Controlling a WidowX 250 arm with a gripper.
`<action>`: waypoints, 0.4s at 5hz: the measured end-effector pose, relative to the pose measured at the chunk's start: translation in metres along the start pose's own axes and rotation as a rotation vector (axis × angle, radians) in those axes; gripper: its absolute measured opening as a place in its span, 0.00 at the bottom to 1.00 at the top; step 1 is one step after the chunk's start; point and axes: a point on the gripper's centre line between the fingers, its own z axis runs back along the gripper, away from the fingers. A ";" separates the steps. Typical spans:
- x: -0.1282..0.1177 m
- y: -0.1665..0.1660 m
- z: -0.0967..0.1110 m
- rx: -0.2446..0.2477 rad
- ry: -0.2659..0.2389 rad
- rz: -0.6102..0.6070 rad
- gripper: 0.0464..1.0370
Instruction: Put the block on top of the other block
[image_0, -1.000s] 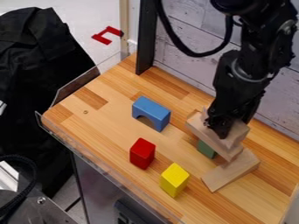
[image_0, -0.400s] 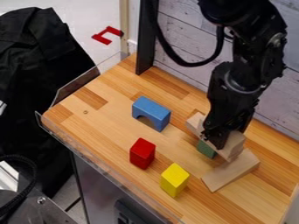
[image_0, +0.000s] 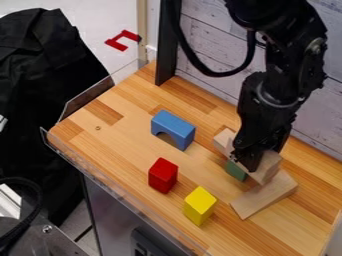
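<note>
The black two-finger gripper is located right of centre in the frame, suspended from the black robot arm, which enters at the upper right. Its tip points downward and overlaps the upper unpainted pale-wood block. The state of the jaws, whether released, clenched or grasping this block, cannot be determined.

The upper block is positioned right of centre, its long axis running from upper left to lower right. The gripper conceals its mid-section; whether it consists of one piece or more cannot be confirmed. Its lower-right end overlaps the upper part of the lower unpainted pale-wood block, which lies on the tabletop at the lower right and runs at an angle across the line of the upper block. Contact between the two cannot be verified. A green block is partly visible below the upper block, just to the left of the gripper tip.

Three further blocks are located on the light-brown striped wooden tabletop. A blue arch-shaped block stands near the centre, opening toward the lower left. A red block stands upright below it. A yellow block stands upright to the lower right of the red block, apart from it. A transparent edge panel borders the lower-left side of the tabletop.
</note>
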 end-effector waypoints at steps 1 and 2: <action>0.005 -0.003 0.001 -0.007 -0.001 0.018 0.53; 0.010 -0.004 0.002 -0.009 -0.002 0.031 0.53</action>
